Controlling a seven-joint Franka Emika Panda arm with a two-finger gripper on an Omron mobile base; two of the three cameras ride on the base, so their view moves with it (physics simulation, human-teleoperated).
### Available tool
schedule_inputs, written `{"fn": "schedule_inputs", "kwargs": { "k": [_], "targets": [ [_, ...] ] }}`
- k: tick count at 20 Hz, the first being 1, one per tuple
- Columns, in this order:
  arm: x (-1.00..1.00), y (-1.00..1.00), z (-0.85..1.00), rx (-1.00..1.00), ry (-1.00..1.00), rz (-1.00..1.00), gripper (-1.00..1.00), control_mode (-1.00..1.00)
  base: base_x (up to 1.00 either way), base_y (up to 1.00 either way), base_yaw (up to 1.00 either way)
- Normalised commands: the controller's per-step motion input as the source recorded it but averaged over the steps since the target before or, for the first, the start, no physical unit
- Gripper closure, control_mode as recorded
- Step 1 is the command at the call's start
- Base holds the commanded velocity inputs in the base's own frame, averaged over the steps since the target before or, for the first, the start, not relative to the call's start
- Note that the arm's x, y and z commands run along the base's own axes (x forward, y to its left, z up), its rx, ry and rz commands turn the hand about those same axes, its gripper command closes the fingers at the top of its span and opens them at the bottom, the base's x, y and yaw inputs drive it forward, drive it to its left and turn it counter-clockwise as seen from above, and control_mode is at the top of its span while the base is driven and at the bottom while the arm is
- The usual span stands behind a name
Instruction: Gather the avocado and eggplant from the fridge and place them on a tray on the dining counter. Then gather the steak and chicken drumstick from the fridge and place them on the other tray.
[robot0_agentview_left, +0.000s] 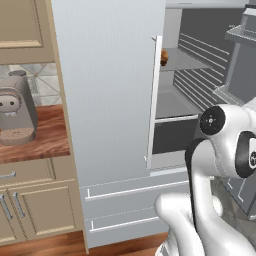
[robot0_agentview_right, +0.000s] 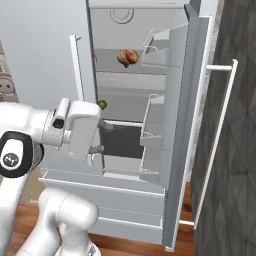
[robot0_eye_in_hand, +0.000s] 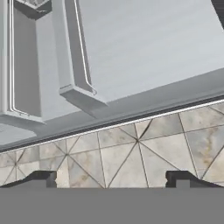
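Spread dark-tipped hand (robot0_eye_in_hand: 111, 179) over pale triangle-veined stone tiles (robot0_eye_in_hand: 131, 157), beside ribbed grey fridge (robot0_agentview_right: 150, 150).

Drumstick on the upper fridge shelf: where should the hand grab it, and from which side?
Judging from the right base view, the chicken drumstick lies on the upper shelf near the open front. Come in level through the open front and close across the rounded meaty bulk, the widest visible part. Its bone end is too small to make out. The hand is open.
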Motion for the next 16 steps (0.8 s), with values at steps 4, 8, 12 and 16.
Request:
{"fn": "schedule_inputs", "kwargs": {
  "k": [4, 8, 12, 16],
  "targets": [
    [0.15, 0.78, -0.20, 0.15, -0.18, 0.41, -1.00, -1.00, 0.00, 0.00, 0.00],
    [0.14, 0.75, -0.14, 0.18, -0.20, 0.41, -1.00, -1.00, 0.00, 0.00, 0.00],
    [0.27, 0.65, -0.07, 0.25, -0.20, 0.33, -1.00, -1.00, 0.00, 0.00, 0.00],
    [0.50, 0.53, 0.00, 0.32, -0.15, 0.28, -1.00, -1.00, 0.00, 0.00, 0.00]
  ]
}}
